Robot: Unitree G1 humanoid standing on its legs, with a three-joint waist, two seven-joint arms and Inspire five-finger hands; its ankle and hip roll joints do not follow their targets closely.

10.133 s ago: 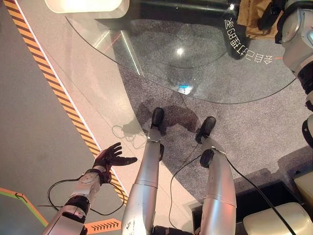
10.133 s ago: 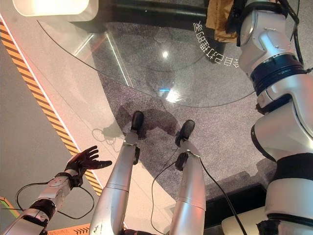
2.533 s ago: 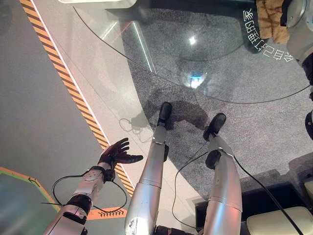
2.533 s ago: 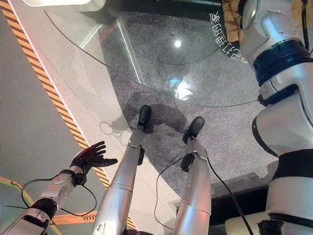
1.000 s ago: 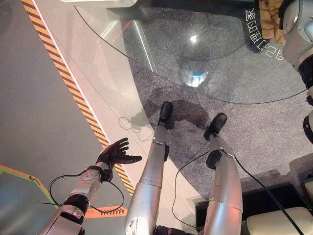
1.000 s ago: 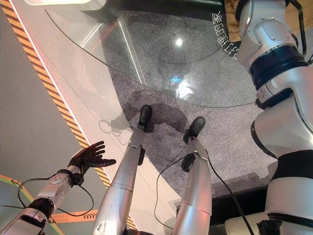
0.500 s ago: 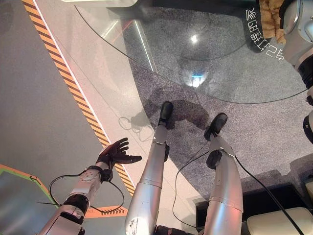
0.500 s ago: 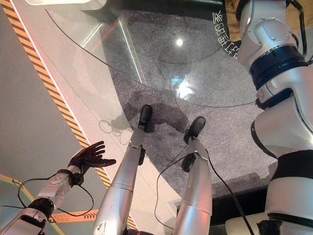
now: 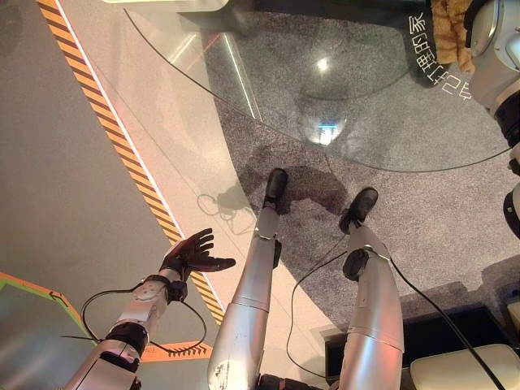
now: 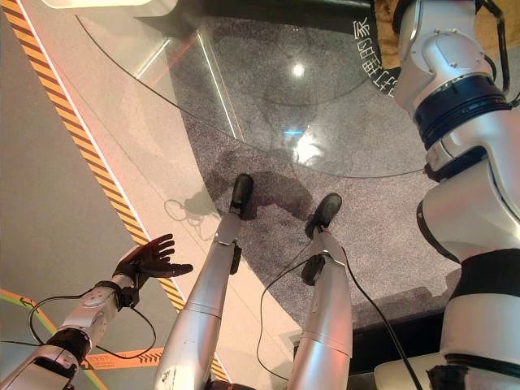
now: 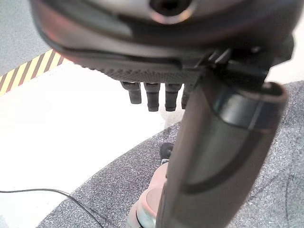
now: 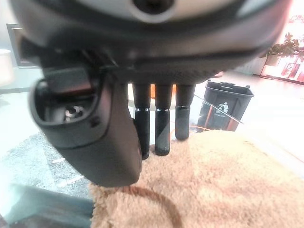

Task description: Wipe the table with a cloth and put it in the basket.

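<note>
A: What carries everything here?

B: A round glass table [image 9: 357,106], see-through down to the grey carpet [image 9: 455,211]. The tan cloth [image 9: 449,32] lies at its far right edge, by the white lettering [image 9: 435,61] printed along the rim.

A: And the right hand [image 12: 142,80]?

B: Its wrist view has the fingers [image 12: 161,128] closed, reaching down onto the fuzzy pile of the cloth, the thumb alongside. They are closed on the fabric, so I read it as a hand gripping the cloth, which is how you would hold a cloth for wiping or for lifting.

A: The left hand [image 9: 192,253]?

B: Low at the robot's side, well away from the table, over the striped floor tape [image 9: 122,154]. Fingers spread, relaxed, holding nothing; probably parked out of the way.

A: What do the views add to each other?

B: From the head, the right arm covers much of the cloth, so contact can't be judged there; the wrist camera settles it. That camera also catches a dark bin [image 12: 223,107] beyond the table. I can't pick out a basket, so dropping the cloth in looks some way off.
</note>
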